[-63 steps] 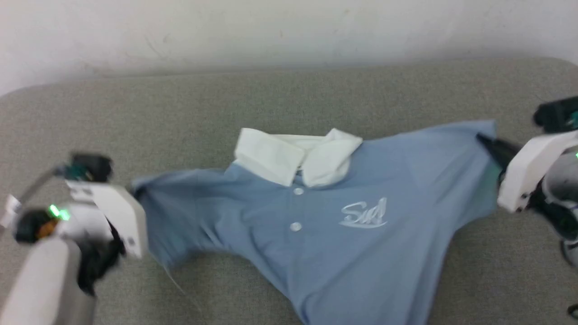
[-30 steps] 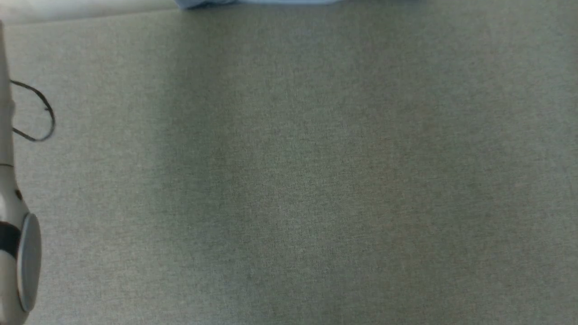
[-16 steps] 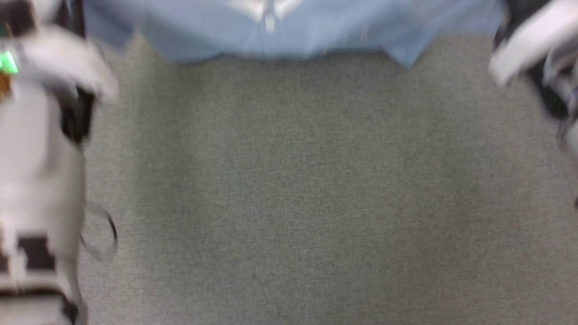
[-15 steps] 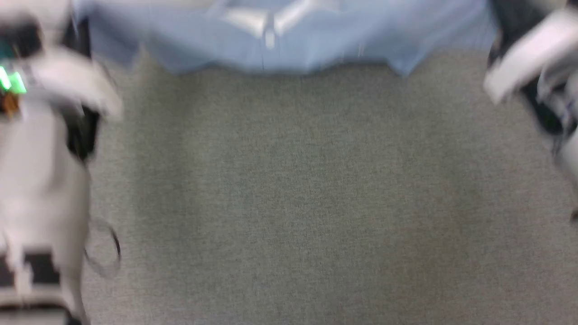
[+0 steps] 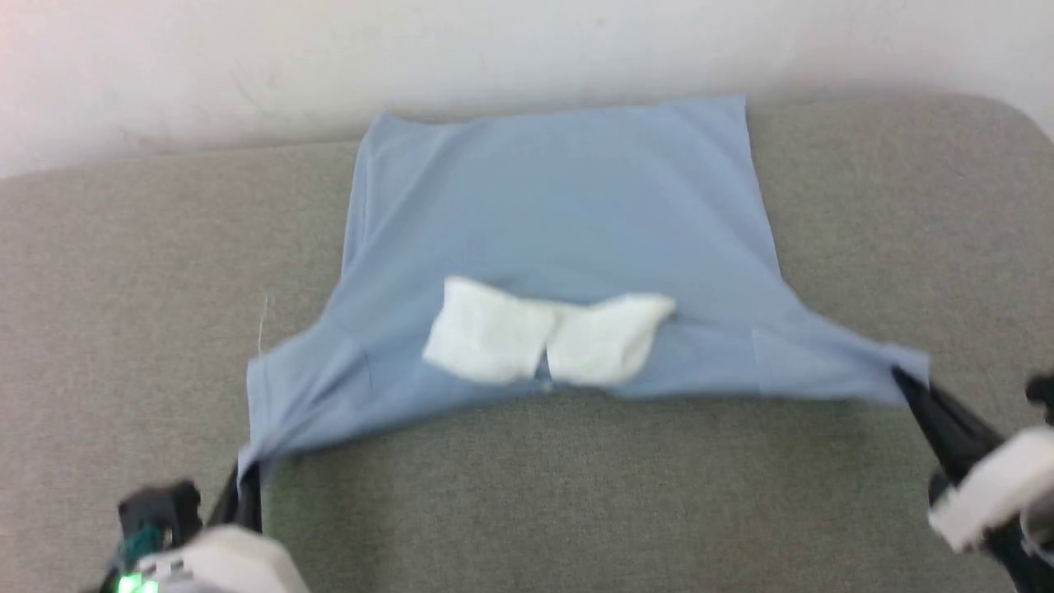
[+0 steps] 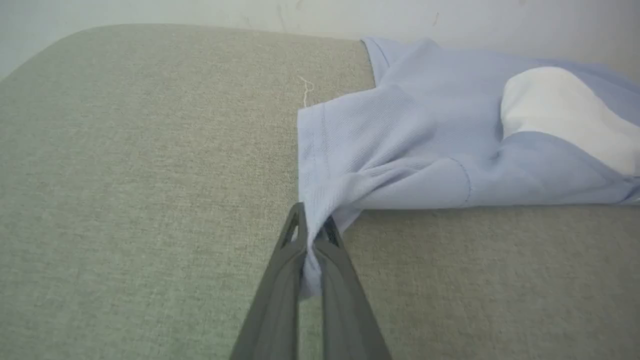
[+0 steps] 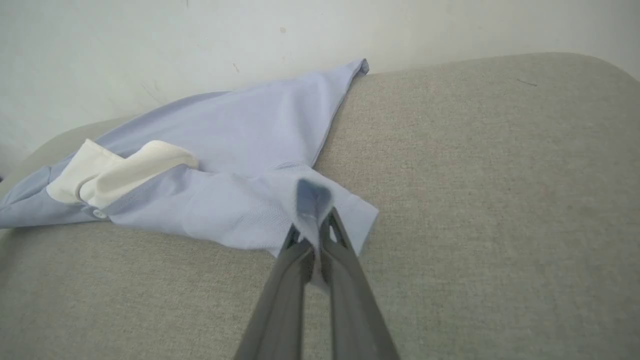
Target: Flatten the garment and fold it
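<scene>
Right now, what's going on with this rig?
The robot has the light blue polo shirt spread on the grey padded surface, with its white collar nearest the robot. The left claw is shut on one sleeve end, and the right claw on the other, holding the shirt stretched flat. No fold has been made yet.

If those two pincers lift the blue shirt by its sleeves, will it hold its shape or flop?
Probably flop: the garment bunches into creases where the left gripper and right gripper pinch its sleeves. Likely light, since such narrow pinches seem enough to hold it. The white collar looks slightly stiffer, with raised flaps.
</scene>
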Available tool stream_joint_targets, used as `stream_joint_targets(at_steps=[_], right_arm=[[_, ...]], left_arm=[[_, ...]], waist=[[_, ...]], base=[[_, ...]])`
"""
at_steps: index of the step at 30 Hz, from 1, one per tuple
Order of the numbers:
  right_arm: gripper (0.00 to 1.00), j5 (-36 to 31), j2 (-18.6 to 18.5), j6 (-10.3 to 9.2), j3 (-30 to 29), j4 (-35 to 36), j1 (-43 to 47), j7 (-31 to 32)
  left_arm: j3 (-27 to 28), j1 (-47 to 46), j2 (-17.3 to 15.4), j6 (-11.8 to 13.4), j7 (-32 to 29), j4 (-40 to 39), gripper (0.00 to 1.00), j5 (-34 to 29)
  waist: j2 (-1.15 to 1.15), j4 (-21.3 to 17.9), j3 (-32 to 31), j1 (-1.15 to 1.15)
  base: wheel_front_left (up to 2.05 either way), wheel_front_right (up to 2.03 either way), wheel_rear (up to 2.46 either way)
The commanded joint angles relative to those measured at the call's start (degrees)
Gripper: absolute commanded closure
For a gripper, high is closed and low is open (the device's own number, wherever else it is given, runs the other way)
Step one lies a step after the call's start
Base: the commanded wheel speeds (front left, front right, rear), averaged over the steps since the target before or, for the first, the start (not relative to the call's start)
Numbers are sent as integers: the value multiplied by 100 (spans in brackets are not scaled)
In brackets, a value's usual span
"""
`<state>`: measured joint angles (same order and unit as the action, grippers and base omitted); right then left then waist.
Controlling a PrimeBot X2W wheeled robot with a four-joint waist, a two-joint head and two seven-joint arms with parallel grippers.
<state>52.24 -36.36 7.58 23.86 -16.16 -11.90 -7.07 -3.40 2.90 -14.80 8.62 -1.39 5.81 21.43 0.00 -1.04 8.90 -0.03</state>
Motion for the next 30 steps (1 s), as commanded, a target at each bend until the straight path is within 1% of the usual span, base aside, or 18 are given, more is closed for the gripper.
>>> stream_joint_targets(at_steps=[1,4,7,12,16,18,19,20,22,25,27,30], right_arm=[[100,-6,62,-9,-181,108,255,30],[100,-130,297,-9,-832,421,1110,254],[100,-300,655,-9,-1437,790,1876,571],[100,-730,1338,-9,-2287,1418,2950,1308],[99,-1140,1859,-9,-2880,1902,3593,2075],[57,-1298,2098,-9,-3083,2168,3760,2438],[4,-1352,2179,-9,-3132,2328,3789,2597],[0,-1398,2228,-9,-3169,2527,3758,2661],[0,-1353,2397,-9,-3309,2897,3564,2647],[0,-1433,2464,-9,-3522,3216,3140,2648],[0,-1553,2470,-9,-3676,3195,2726,2676],[0,-1701,2399,-9,-3902,2821,1882,2682]], left_arm=[[28,246,-23,112,-135,-236,100,-20],[4,982,-36,382,-697,-994,100,-34],[-10,1492,-35,580,-1186,-1510,100,7],[-157,2048,-33,752,-1895,-2057,100,84],[-189,2273,-43,892,-2166,-2464,100,65],[-170,2317,-46,949,-2164,-2628,100,28],[-161,2323,-49,963,-2144,-2695,100,13],[-156,2311,-47,966,-2115,-2754,100,5],[-193,2265,-50,944,-2089,-2837,100,-12],[-259,2142,-8,915,-1987,-2965,100,-35],[-283,2054,6,908,-1872,-3040,100,-93],[-427,1856,16,727,-1642,-3141,100,-108]], waist=[[0,74,-143,3],[0,156,-192,3],[0,255,-220,3],[0,415,-274,3],[0,515,-288,3],[0,547,-272,3],[0,561,-263,3],[0,576,-254,3],[0,611,-249,3],[0,678,-240,3],[0,738,-209,3],[0,898,-42,3]], base=[[0,0,0],[0,0,0],[0,0,0],[0,0,0],[0,0,0],[0,0,0],[0,0,0],[0,0,0],[0,0,0],[0,0,0],[0,0,0],[0,0,0]])
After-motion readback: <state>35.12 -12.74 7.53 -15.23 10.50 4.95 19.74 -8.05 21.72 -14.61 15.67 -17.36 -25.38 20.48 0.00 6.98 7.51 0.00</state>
